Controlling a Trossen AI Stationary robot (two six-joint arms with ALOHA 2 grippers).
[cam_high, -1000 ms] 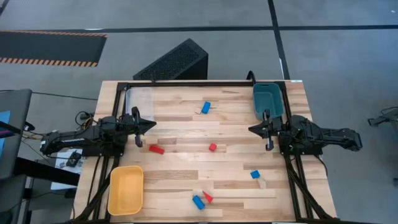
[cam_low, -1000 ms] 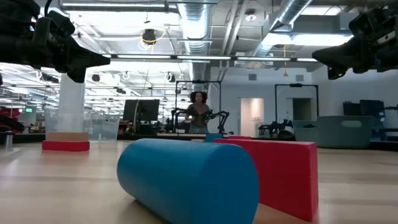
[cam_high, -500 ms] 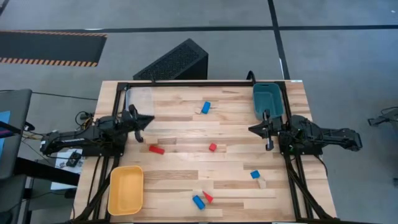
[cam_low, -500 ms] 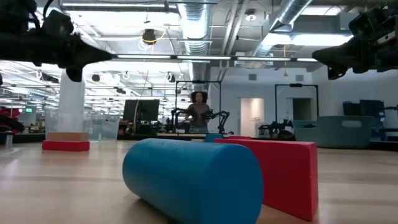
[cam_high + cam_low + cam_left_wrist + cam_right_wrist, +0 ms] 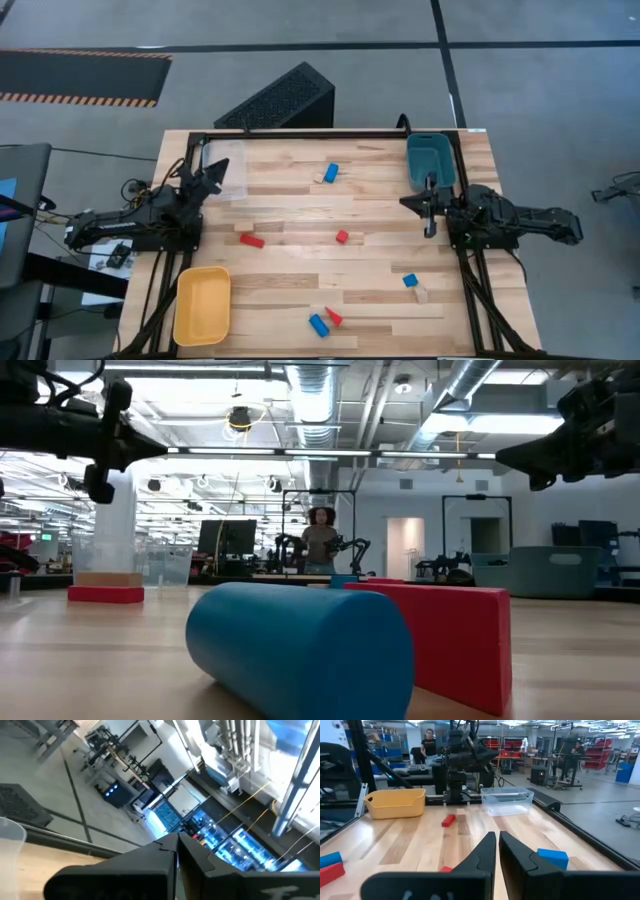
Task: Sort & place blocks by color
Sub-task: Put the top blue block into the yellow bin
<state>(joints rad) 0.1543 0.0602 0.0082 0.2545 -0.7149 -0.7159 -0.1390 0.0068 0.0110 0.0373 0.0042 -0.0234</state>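
Small blocks lie scattered flat on the wooden table: a blue one (image 5: 331, 173) toward the far edge, two red ones (image 5: 251, 240) (image 5: 342, 237) in the middle, a blue (image 5: 410, 281) and a pale wood one (image 5: 421, 294) near the right, and a blue cylinder (image 5: 319, 324) beside a red wedge (image 5: 334, 317) at the near edge. My left gripper (image 5: 214, 177) is shut, held above the table at the clear tray's corner and tipped upward. My right gripper (image 5: 406, 205) is slightly open, hovering by the right edge and pointing toward the table's left. Neither holds anything.
A clear tray (image 5: 225, 165) stands at the far left corner, a teal tray (image 5: 429, 160) at the far right, a yellow tray (image 5: 202, 304) at the near left. A black frame (image 5: 300, 135) runs round the table. A person (image 5: 320, 545) stands in the room beyond.
My left gripper has swung from pointing at the table's middle toward the far edge and the clear tray, tipping upward as it went. The right arm and the blocks have stayed where they were.
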